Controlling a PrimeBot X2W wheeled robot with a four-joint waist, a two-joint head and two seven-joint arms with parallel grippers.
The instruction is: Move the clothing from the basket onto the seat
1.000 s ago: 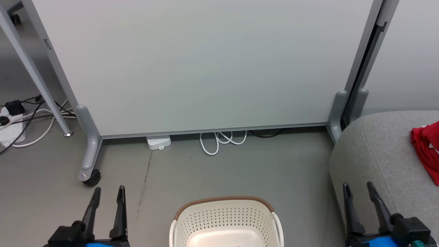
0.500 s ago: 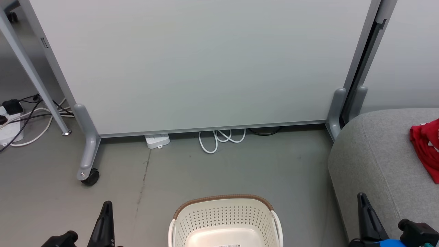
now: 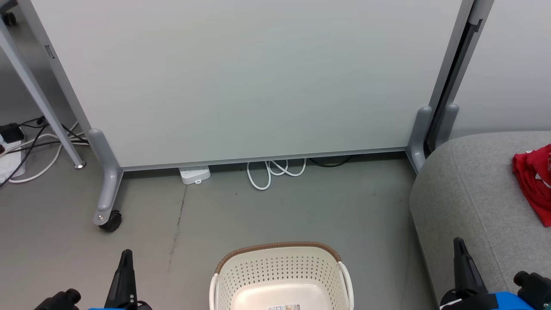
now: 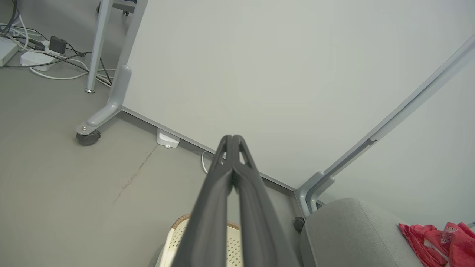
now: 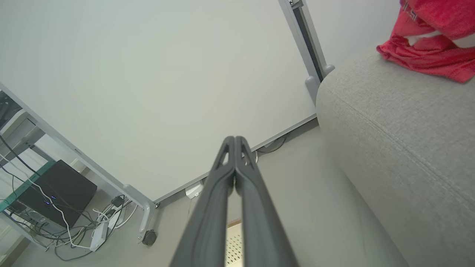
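Observation:
The cream basket [image 3: 280, 275] stands on the floor at the bottom middle of the head view; the part of its inside that shows holds nothing but a label on the base. The red clothing [image 3: 533, 181] lies on the grey seat [image 3: 469, 202] at the right edge. In the left wrist view the clothing [image 4: 438, 237] rests on the seat [image 4: 352, 233]; in the right wrist view the clothing [image 5: 430, 48] lies on the seat [image 5: 400, 137]. My left gripper [image 3: 125, 258] is shut and holds nothing, left of the basket. My right gripper [image 3: 459, 247], also shut with nothing in it, hangs before the seat's front.
A pale partition on grey wheeled feet [image 3: 109, 189] stands behind the basket. A white power strip [image 3: 194, 174] and a coiled white cable [image 3: 273, 170] lie at its base. More cables and plugs [image 3: 17, 146] lie at the far left.
Both grippers have shut and dropped lower in the head view. The camera has shifted a little, so the whole scene sits slightly higher and more of the basket's inside shows.

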